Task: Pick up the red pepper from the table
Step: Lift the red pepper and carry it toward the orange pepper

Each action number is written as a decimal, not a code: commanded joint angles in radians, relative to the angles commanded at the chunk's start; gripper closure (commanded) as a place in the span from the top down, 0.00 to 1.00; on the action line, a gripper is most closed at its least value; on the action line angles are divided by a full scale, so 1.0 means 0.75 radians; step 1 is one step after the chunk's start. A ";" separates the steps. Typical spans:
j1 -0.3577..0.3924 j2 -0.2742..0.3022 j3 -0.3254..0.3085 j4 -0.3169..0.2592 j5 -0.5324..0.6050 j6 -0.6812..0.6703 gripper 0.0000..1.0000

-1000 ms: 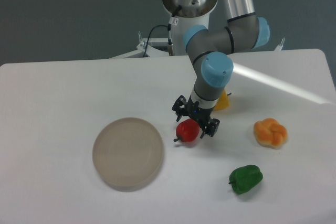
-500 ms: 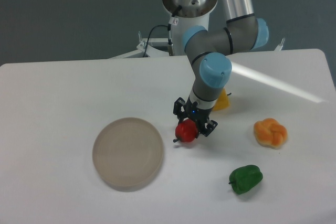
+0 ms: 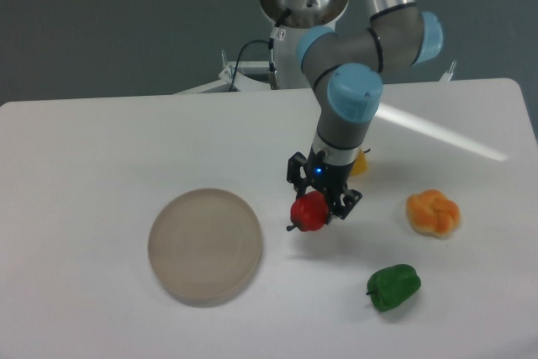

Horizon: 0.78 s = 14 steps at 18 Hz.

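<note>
gripper (image 3: 320, 199): open around the pepper a second ago, now closed on it, and shifted slightly right
red pepper (image 3: 309, 212): moves with the gripper, a little right of where it lay; appears lifted just off the table (image 3: 101, 149)
arm: wrist and elbow joints sit further right than before

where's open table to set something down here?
Bare table left of and behind the plate, plus the strip between plate and green pepper. Crowded on the right: claw gripping the red pepper, the bread roll.
</note>
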 joint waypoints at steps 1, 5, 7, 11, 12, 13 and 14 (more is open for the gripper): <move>0.006 -0.006 0.043 -0.039 0.031 0.056 0.39; 0.041 -0.078 0.237 -0.184 0.156 0.327 0.39; 0.053 -0.121 0.315 -0.201 0.174 0.432 0.39; 0.078 -0.182 0.381 -0.193 0.178 0.565 0.39; 0.082 -0.198 0.387 -0.187 0.176 0.567 0.39; 0.084 -0.203 0.391 -0.185 0.176 0.573 0.39; 0.090 -0.211 0.395 -0.185 0.176 0.594 0.39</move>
